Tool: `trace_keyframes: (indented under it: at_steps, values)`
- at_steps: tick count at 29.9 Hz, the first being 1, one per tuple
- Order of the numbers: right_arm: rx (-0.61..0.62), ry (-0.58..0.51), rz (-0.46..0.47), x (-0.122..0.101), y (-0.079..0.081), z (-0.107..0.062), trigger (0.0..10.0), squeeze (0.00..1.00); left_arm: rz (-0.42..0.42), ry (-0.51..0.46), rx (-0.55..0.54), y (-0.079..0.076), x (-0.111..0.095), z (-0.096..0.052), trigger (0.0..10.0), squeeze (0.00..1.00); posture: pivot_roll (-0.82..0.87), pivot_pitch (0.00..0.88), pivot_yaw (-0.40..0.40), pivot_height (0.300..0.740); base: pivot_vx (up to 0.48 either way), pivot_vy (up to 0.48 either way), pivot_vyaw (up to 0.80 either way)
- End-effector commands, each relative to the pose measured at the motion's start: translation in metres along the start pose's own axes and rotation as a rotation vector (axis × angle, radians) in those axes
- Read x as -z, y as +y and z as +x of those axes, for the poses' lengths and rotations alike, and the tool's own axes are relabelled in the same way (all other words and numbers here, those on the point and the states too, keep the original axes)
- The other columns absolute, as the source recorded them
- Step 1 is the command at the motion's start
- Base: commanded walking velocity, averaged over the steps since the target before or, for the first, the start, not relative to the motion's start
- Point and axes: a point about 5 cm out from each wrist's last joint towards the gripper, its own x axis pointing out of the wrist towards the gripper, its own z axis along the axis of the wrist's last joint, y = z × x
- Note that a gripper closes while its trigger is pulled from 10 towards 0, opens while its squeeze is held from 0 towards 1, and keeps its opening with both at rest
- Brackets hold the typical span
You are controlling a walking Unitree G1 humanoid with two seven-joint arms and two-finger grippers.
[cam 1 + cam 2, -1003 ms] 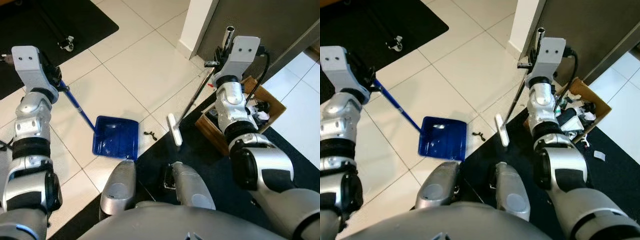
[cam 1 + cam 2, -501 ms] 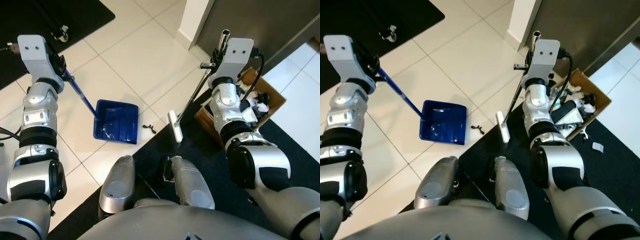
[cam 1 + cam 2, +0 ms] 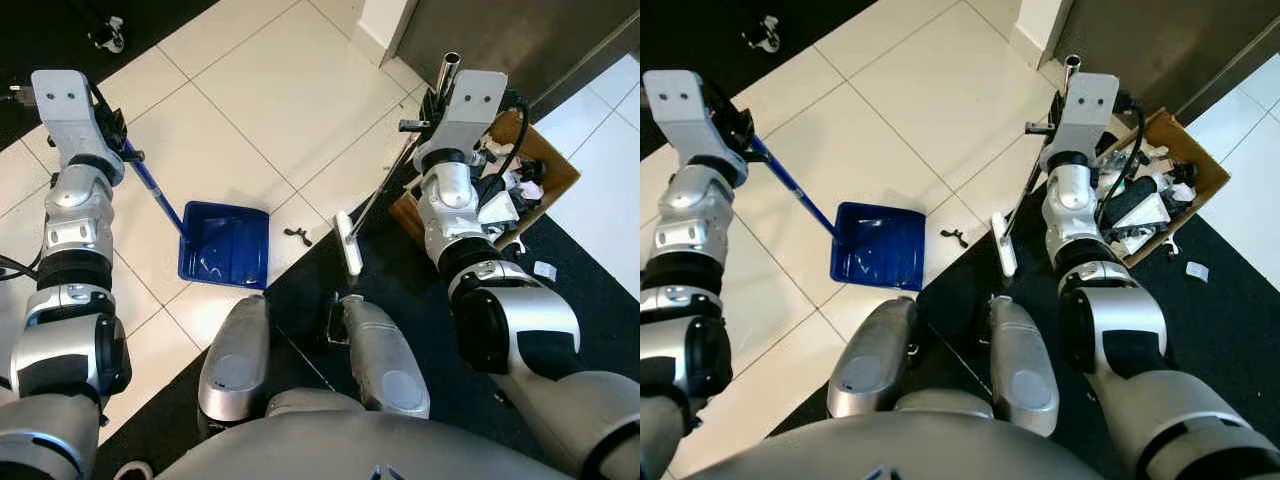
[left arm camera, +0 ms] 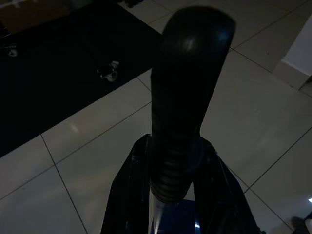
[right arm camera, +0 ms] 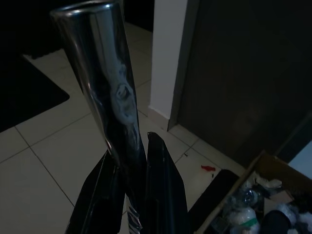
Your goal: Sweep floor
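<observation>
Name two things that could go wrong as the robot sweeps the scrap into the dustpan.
The dark scrap lies beside the blue dustpan, off its open edge, so the broom head may push it past. The broom head rests on the black mat edge, which could snag it.

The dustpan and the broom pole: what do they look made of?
The dustpan looks like glossy blue moulded plastic: light glints off its tray. Its handle, held in the left gripper, ends in a ribbed black grip, probably rubber or plastic. The broom pole, in the right gripper, is likely polished metal, since it mirrors the room.
</observation>
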Motion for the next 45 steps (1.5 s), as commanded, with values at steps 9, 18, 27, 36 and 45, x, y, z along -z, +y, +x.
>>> trace_keyframes:
  at_steps: [9, 18, 27, 36, 45]
  values:
    - [0.017, 0.025, 0.043, 0.007, 0.010, -0.005, 10.0, 0.00, 0.051, 0.005, 0.081, -0.017, 0.006, -0.003, 10.0, 0.00, 0.31, 0.238, -0.019, 0.740, 0.000, 0.000, 0.00]
    - [-0.070, 0.086, 0.187, 0.020, 0.047, -0.021, 10.0, 0.00, 0.026, 0.010, 0.139, -0.036, 0.017, -0.012, 10.0, 0.00, 0.30, 0.237, -0.025, 0.740, 0.000, 0.000, 0.00]
    - [-0.136, 0.085, 0.289, 0.015, 0.079, -0.027, 10.0, 0.00, 0.009, 0.024, 0.148, -0.044, 0.021, -0.013, 10.0, 0.00, 0.28, 0.231, -0.041, 0.740, 0.000, 0.000, 0.00]
    - [-0.118, 0.083, 0.521, -0.002, 0.088, -0.019, 10.0, 0.00, -0.001, 0.024, 0.138, -0.046, 0.019, -0.009, 10.0, 0.00, 0.26, 0.220, -0.048, 0.740, 0.000, 0.000, 0.00]
    - [-0.015, -0.149, 0.298, -0.037, 0.016, 0.008, 10.0, 0.00, -0.036, -0.017, 0.130, -0.046, 0.011, -0.008, 10.0, 0.00, 0.24, 0.181, -0.068, 0.740, 0.000, 0.000, 0.00]
